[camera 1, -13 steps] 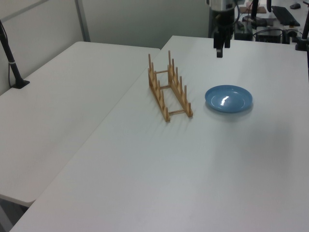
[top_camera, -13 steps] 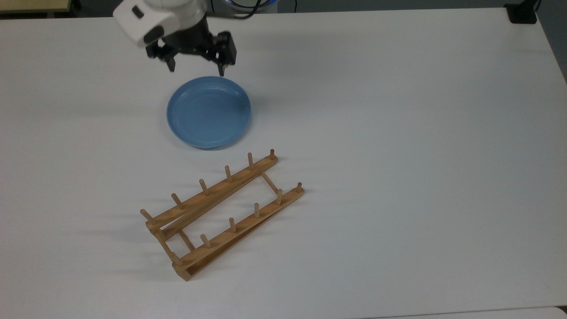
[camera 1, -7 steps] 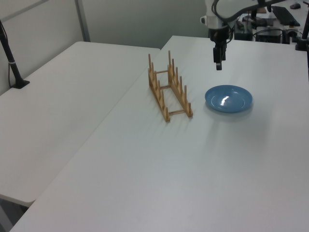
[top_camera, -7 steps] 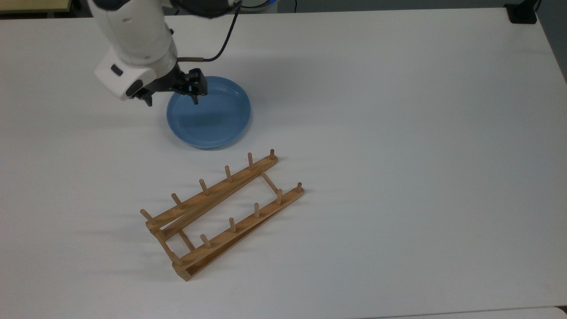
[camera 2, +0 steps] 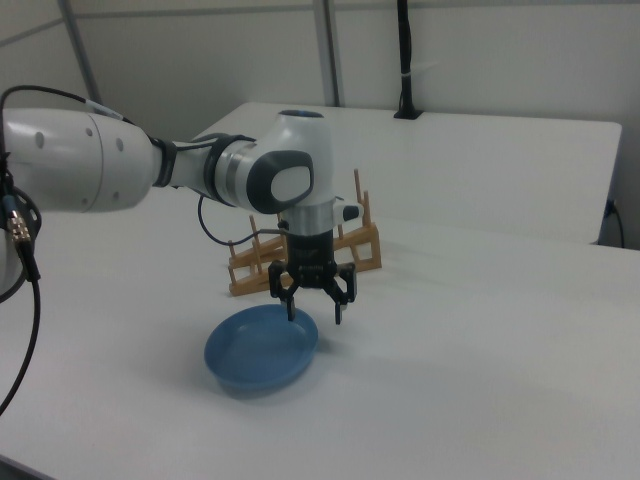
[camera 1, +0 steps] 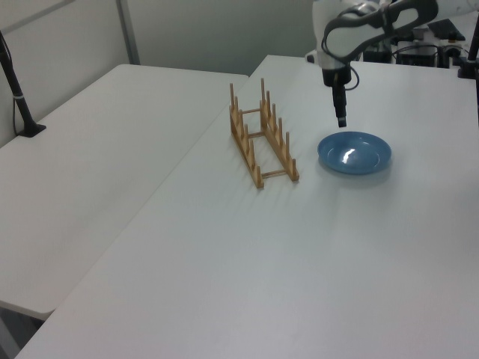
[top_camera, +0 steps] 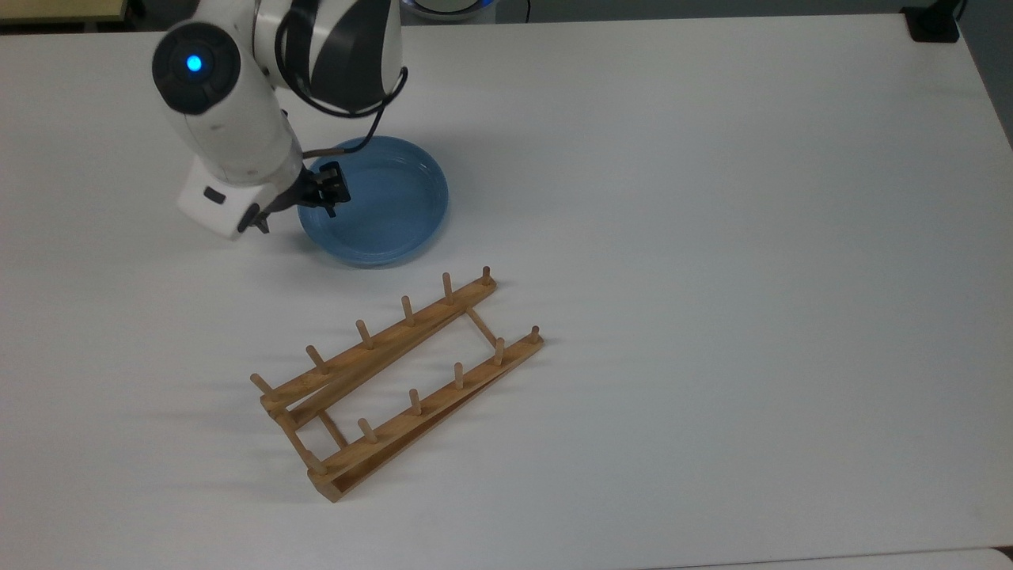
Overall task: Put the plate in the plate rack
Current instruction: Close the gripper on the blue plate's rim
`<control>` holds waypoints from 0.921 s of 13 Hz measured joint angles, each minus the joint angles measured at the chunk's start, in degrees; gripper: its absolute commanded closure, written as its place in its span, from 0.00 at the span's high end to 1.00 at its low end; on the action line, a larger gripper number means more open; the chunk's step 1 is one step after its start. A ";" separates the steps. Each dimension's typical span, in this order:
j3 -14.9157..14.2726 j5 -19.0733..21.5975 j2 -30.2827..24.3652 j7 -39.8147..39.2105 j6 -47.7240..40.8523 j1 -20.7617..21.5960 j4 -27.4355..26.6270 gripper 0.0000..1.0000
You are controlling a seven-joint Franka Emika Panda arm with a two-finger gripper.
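The light-blue plate [top_camera: 388,206] [camera 1: 355,152] [camera 2: 258,352] lies flat on the white table. My gripper [top_camera: 297,218] [camera 1: 341,121] [camera 2: 314,313] is open, pointing down, just above the plate's rim at the top view's left. One finger is over the plate's inside and the other is outside the rim. Nothing is held between them. The wooden plate rack [top_camera: 396,380] [camera 1: 262,138] [camera 2: 365,245] stands empty a short way from the plate; in the right view the arm covers its middle.
A black clamp [top_camera: 934,24] sits at the table's corner in the top view's upper right. In the left view a second table [camera 1: 97,149] adjoins on the left, with a black post [camera 1: 19,93]. Open tabletop [top_camera: 712,277] lies to the top view's right.
The gripper has swung from the plate's far edge round to its rim at the top view's left and come lower. Plate and rack have not moved.
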 measured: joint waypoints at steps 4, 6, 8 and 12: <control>0.40 -0.01 2.52 -2.04 0.01 0.36 -0.07 0.46; 0.43 -0.01 3.19 -2.36 0.01 0.51 -0.07 0.40; 0.43 -0.01 3.39 -2.42 0.01 0.54 -0.08 0.27; 0.43 -0.02 3.51 -3.04 0.01 0.54 -0.07 0.00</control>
